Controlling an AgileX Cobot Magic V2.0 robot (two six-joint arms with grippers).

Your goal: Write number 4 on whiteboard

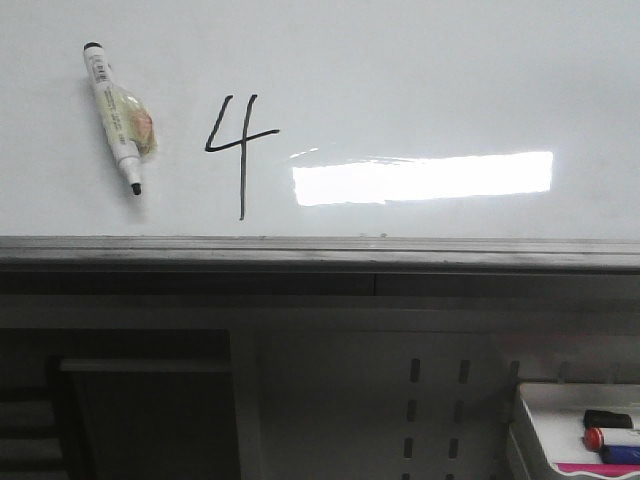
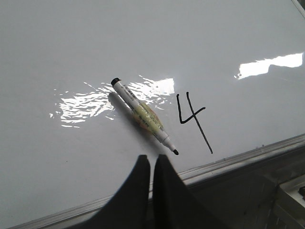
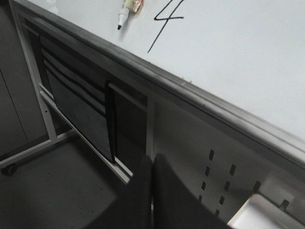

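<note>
On the board: a large glossy white whiteboard (image 1: 420, 70) fills the upper half of the front view, with a grey metal rail (image 1: 320, 252) along its bottom edge.
Number: a thin black number 4 (image 1: 238, 150) is drawn left of the board's middle, open at the top, its long vertical stroke ending just above the rail. It also shows in the left wrist view (image 2: 193, 119) and the right wrist view (image 3: 167, 21).
Reflection: a bright rectangular patch of light (image 1: 422, 178) lies on the board just to the right of the 4.
Marker: 1 white marker pen (image 1: 112, 115) with a black tip sits against the board to the left of the 4, apart from it, tilted, tip pointing down. A yellowish wrap surrounds its middle. How it stays on the board cannot be told.
Left hand: the left hand (image 2: 151, 160) has its 2 dark fingers pressed close together with only a thin slit between them, gripping nothing. It sits in front of the rail, near the marker's tip but not touching it.
Right hand: the right hand (image 3: 151, 162) is likewise closed and empty, lower down, in front of the grey stand (image 3: 190, 143) beneath the board.
Tray: a small white tray (image 1: 570, 420) at the lower right of the front view holds several markers, 1 with a red cap (image 1: 596, 438).
</note>
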